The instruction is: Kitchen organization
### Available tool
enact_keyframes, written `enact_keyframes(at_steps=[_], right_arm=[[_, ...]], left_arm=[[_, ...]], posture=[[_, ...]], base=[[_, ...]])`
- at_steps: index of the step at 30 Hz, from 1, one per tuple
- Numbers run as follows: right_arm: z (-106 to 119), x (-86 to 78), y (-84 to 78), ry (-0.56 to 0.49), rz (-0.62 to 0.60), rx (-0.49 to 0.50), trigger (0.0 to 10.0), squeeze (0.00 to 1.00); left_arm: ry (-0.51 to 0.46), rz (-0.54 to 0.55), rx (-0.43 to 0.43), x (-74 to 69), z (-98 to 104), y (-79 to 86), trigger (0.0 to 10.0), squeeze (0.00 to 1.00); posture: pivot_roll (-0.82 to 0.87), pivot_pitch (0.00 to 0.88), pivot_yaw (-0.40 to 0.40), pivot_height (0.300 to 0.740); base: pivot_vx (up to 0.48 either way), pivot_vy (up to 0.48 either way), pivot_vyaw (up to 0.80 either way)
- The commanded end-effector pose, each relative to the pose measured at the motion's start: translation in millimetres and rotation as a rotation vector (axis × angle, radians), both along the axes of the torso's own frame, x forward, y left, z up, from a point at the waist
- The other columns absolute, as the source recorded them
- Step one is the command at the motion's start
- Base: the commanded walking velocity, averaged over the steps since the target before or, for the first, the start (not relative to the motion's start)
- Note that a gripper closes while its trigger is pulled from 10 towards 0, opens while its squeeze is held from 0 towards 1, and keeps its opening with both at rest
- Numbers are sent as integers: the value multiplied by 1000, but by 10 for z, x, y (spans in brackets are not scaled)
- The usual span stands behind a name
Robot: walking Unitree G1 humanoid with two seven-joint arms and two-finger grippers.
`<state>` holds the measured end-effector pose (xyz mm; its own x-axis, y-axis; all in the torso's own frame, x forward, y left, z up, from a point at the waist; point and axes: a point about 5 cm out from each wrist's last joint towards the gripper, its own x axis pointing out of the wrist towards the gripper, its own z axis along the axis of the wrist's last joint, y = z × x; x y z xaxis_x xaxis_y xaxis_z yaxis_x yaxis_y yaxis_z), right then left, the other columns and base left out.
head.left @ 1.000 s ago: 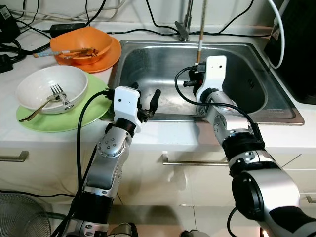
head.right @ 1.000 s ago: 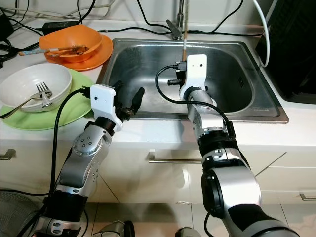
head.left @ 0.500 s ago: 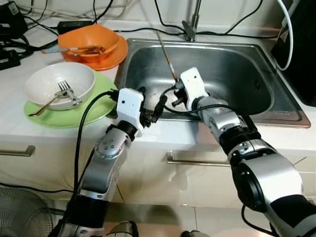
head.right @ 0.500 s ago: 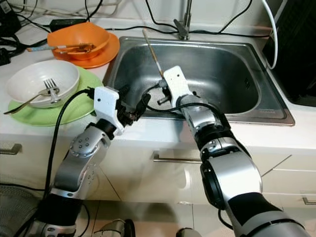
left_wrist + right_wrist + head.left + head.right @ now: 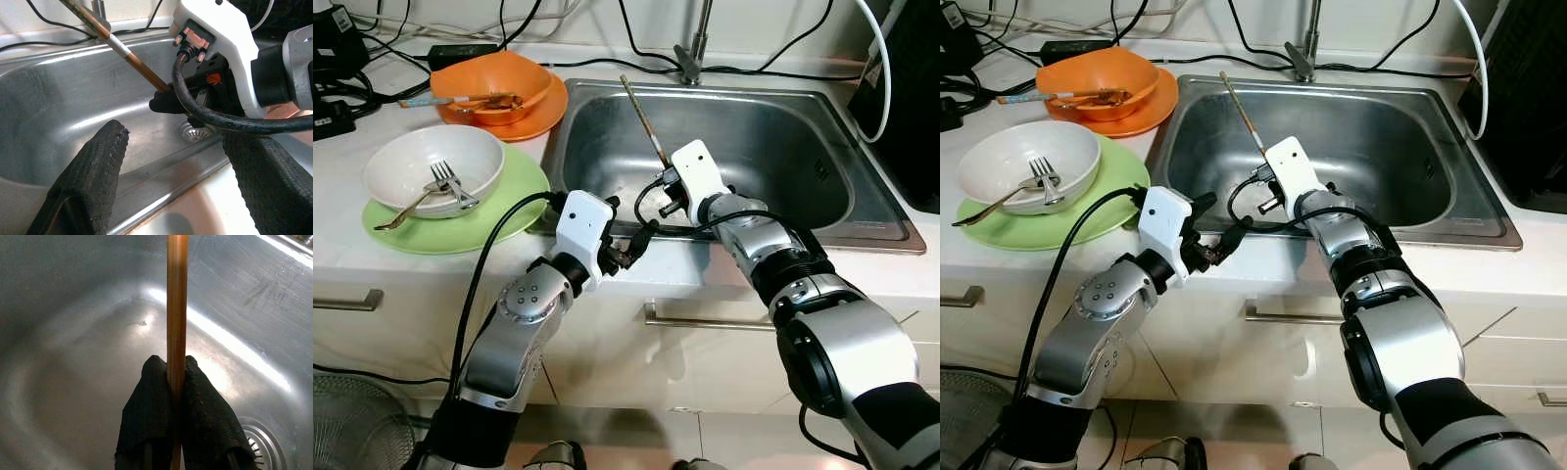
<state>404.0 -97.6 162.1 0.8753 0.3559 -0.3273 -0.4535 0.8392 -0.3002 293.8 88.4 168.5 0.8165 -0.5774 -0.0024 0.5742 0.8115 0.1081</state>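
A thin brown wooden stick (image 5: 641, 113) with a pale band leans up and back over the steel sink (image 5: 734, 86). My right gripper (image 5: 168, 369) is shut on the stick's lower end, low over the sink's near left part, close to the drain (image 5: 195, 131). My left gripper (image 5: 631, 240) hovers open at the sink's front rim, just before the right one, with nothing between its fingers (image 5: 93, 166). On the counter to the left, an orange bowl (image 5: 494, 83) with utensils sits on an orange plate. A white bowl (image 5: 421, 162) holding a fork (image 5: 445, 181) sits on a green plate (image 5: 514, 211).
The faucet (image 5: 690, 59) rises behind the sink among black cables. A black appliance (image 5: 913, 108) stands at the right edge. Drawer handles (image 5: 705, 318) run below the counter front, and a fan grille (image 5: 352, 431) is on the floor at bottom left.
The right gripper has swung the stick from upright near the faucet to a backward lean, coming down to the sink's near left. The left gripper drew back toward the counter's front edge.
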Motion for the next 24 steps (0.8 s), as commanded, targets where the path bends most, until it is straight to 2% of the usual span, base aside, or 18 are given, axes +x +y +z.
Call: enact_keyframes(at_steps=[1,6,7,11,18,24], right_arm=[[-151,-47,-31,54,-4,-36,10000,0],[-176,-52,-65,57,-16,-46,10000,0],[-184,-54,-76,59,-19,-45,10000,0],[-205,-62,-80,63,-21,-45,10000,0],[-228,-70,-84,69,-24,-44,10000,0],[-231,-70,-94,69,-31,-50,10000,0]], left_arm=[[5,-9,5,-40,25,-4,10000,0],[1,27,9,-46,31,81,10000,0],[-20,80,-30,-20,95,162,10000,0],[-31,138,-94,17,178,243,10000,0],[6,106,-58,-40,143,268,10000,0],[74,34,-10,-113,32,203,10000,0]], posture=[[-12,81,-23,740],[-8,86,-24,740],[-6,87,-25,740],[-6,87,-25,740],[-2,91,-23,740],[-1,90,-24,740]], base=[[0,0,0],[0,0,0],[0,0,0],[0,0,0],[0,0,0],[0,0,0]])
